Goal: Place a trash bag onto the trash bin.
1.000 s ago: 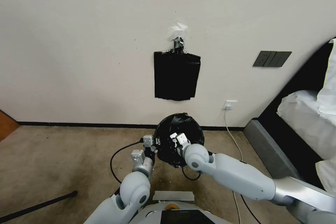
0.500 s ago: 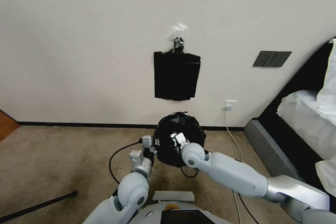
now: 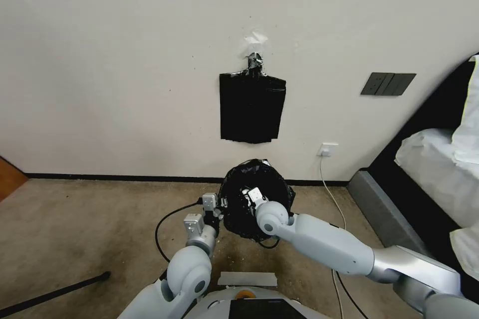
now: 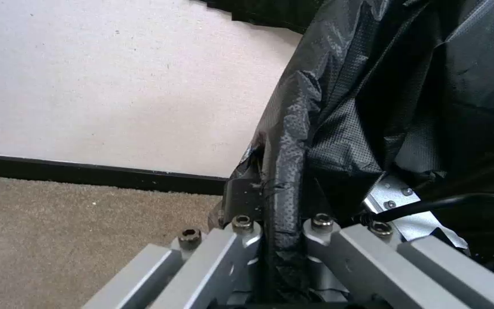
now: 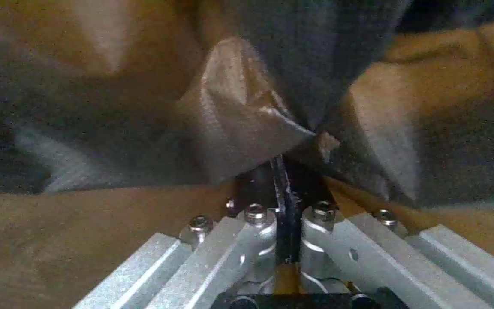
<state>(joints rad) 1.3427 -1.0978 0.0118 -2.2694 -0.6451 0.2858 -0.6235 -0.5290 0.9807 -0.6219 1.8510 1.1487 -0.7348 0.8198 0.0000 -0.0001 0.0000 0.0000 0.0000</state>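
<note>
The trash bag (image 3: 264,184) is a crinkled black bag bulging in a round shape on the floor by the wall. It covers the trash bin, which is hidden beneath it. My left gripper (image 3: 222,204) is at the bag's left side, shut on a fold of its edge (image 4: 284,171). My right gripper (image 3: 248,194) reaches into the bag's open top from the near side. In the right wrist view it (image 5: 281,201) is shut on a thin pinch of the black plastic (image 5: 241,116).
A flat sheaf of black bags (image 3: 252,107) hangs taped to the wall above. A black cable (image 3: 167,224) loops on the carpet to the left, and a white cable drops from a wall socket (image 3: 328,149). A bed (image 3: 434,169) stands at the right. A black rod (image 3: 55,291) lies at the near left.
My right arm has pushed forward and slightly left, carrying its gripper deeper into the bag's opening. The bag's top has shifted a little. The left gripper has hardly moved.
</note>
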